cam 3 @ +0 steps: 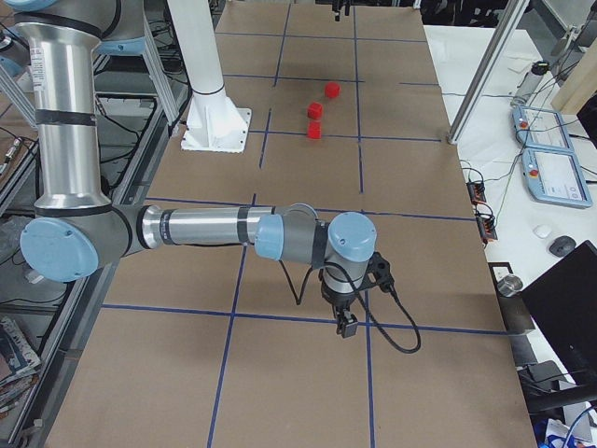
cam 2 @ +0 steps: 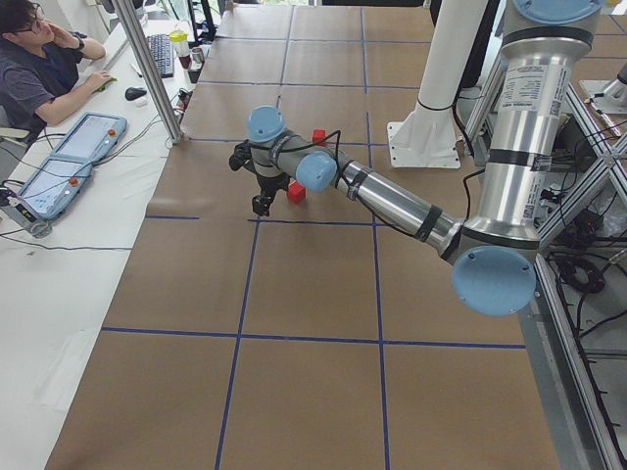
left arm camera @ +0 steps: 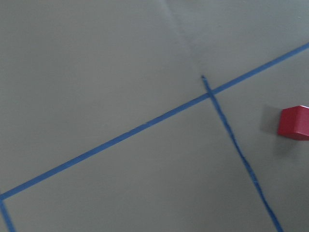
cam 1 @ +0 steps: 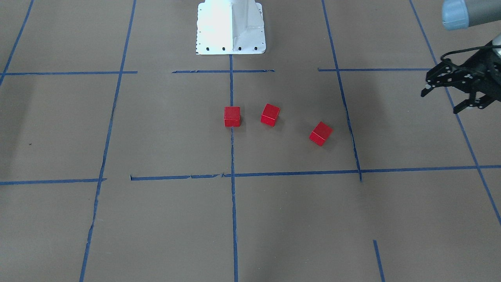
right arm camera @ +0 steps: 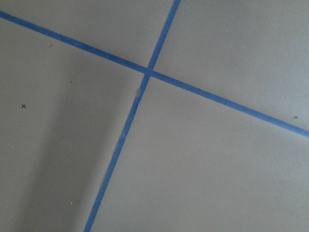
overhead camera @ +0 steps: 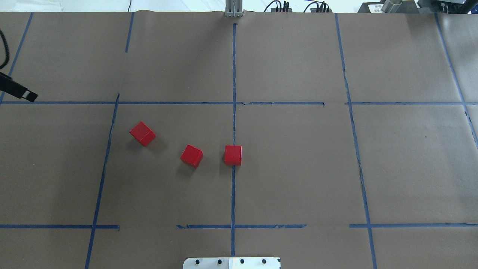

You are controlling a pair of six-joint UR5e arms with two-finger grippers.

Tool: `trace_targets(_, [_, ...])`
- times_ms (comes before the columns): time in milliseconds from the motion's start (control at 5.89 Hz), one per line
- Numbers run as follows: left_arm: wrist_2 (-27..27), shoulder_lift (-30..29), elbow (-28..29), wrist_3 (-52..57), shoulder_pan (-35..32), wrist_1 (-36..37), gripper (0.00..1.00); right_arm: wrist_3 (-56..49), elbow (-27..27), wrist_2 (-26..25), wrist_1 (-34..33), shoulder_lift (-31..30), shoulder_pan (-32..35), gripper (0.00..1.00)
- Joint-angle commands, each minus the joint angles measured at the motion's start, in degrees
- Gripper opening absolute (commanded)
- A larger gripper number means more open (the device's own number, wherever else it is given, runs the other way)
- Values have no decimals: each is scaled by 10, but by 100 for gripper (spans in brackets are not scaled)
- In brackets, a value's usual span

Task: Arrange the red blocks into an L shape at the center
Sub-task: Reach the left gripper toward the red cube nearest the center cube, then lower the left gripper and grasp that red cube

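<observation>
**No L yet: three blocks apart, left tool empty**

The brown tabletop (overhead camera: 410, 168) carries the center rectangle (overhead camera: 298, 168), halved by the centre tape line (overhead camera: 233, 194). The left arm (cam 2: 392, 201) stretches over the tabletop well to the left of that line, past the rectangle's border. Its left tool (cam 1: 442, 100) hangs above the paper, fingers spread and empty. The right arm (cam 3: 196, 227) is far to the line's right; the right tool (cam 3: 347, 317) is spread.

Of the red blocks, one block (overhead camera: 233, 155) sits square on the line. A second block (overhead camera: 192, 155) lies just left of it, turned a little. A third block (overhead camera: 142, 133) lies farther left, turned more — none touch.

The step in hand looks like the approach to a first pick, probably the third block, nearest the left tool. That calls for turning the wrist to match its skewed faces before closing, then setting it flush beside the line.
</observation>
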Motion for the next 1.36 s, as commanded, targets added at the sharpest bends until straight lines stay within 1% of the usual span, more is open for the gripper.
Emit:
trace_targets(0, [50, -78, -4, -137, 100, 1, 100, -1, 7, 0, 5, -26, 9, 100])
trace_targets(170, [137, -105, 0, -215, 189, 0, 100, -1, 6, 0, 5, -27, 9, 100])
trace_targets(509, [244, -160, 16, -308, 301, 4, 100, -1, 7, 1, 5, -29, 9, 100])
trace_targets(849, [311, -223, 93, -418, 358, 2, 100, -1, 7, 1, 6, -35, 9, 100])
trace_targets(1019, [329, -228, 110, -424, 367, -2, 100, -1, 7, 1, 5, -35, 9, 100])
trace_targets(1189, [330, -227, 113, -423, 367, -2, 100, -1, 8, 1, 6, -35, 9, 100])
